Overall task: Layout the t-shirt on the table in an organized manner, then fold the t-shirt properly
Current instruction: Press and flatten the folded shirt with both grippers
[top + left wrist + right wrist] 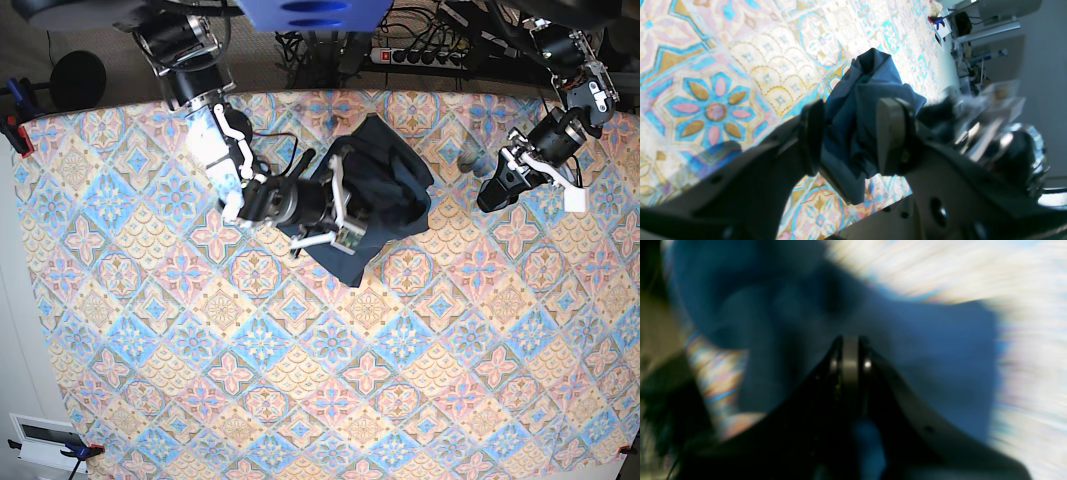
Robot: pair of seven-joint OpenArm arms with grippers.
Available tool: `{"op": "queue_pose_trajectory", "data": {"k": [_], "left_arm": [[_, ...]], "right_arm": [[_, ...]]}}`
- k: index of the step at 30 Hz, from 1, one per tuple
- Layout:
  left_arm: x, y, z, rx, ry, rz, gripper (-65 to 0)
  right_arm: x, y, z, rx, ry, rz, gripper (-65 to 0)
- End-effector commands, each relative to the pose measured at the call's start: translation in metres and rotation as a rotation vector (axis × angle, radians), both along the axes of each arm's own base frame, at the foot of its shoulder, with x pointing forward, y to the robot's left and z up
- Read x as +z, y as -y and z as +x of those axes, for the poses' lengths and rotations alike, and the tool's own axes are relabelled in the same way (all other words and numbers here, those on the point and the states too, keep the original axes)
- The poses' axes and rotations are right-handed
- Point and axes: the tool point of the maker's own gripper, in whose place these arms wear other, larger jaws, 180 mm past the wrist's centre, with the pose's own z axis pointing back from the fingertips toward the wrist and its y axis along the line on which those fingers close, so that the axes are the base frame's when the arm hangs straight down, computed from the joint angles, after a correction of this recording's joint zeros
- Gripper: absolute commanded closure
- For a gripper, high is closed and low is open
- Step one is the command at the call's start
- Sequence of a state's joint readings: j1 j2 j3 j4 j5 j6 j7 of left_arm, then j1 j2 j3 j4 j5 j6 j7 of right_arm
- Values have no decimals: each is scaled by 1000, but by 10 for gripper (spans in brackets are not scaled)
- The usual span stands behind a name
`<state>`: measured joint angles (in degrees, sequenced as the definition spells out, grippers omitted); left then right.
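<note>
Patterned tablecloth (300, 400) of pastel floral diamonds; crumpled dark navy shirt (385, 195). Right gripper (850, 350) closed over fabric; left gripper (492, 197) parted, seemingly empty.

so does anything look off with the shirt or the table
The t-shirt is not laid out: it sits bunched in a crumpled heap near the far edge of the table, with the right end effector on it.

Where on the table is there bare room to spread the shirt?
Free: the whole near half of the table, below the t-shirt, and its left side. Crowded: the far strip, where the right hand sits on the shirt and the left hand hovers.
</note>
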<state>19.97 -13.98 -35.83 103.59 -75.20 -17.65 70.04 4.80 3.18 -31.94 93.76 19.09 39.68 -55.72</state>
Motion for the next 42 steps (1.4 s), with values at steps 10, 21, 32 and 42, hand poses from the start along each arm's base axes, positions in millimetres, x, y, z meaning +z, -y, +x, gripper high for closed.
{"op": "queue_pose_trajectory", "data": {"k": [10, 21, 32, 42], "left_arm": [[16, -3, 15, -2, 63, 28, -244], [12, 13, 13, -58, 42, 20, -244], [0, 18, 23, -87, 10, 112, -244], [3, 16, 32, -87, 22, 156, -244]], "right_arm": [[27, -43, -35, 197, 118, 21, -12], [52, 6, 23, -17, 189, 37, -11], [0, -11, -54, 277, 114, -103, -13], [3, -15, -51, 338, 157, -133, -15]]}}
